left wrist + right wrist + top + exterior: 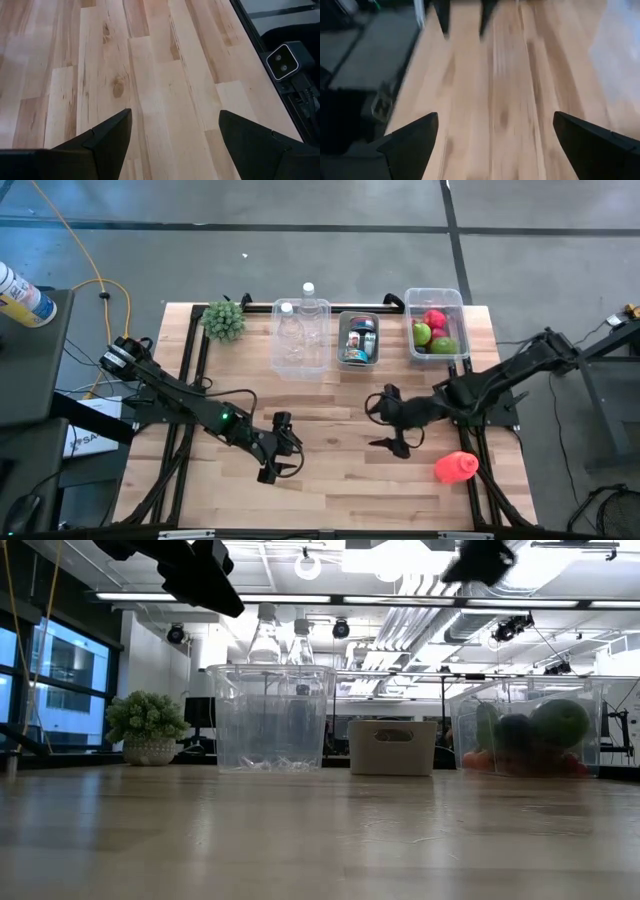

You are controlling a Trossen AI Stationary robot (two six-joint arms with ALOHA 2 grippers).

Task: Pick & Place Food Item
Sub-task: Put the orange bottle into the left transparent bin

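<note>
1. Saw pale plank table (330, 480), smooth wood grain; clear plastic bin (300, 338) with bottles, small grey box (358, 338), clear tub (436, 323) of round fruit along far edge.
2. Found red food item (456, 467) lying near right front edge, ungripped.
3. Right gripper (392, 420) spread wide, empty, left of it.
4. Left gripper (283, 448) parted, empty, front-left; bare wood between.

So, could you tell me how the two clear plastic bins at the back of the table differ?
The left clear bin holds two plastic bottles, while the right clear bin holds red and green fruit. The left bin stands near the table's middle, beside the small grey box; the right bin stands near the back right corner. Both are transparent and open-topped.
</note>
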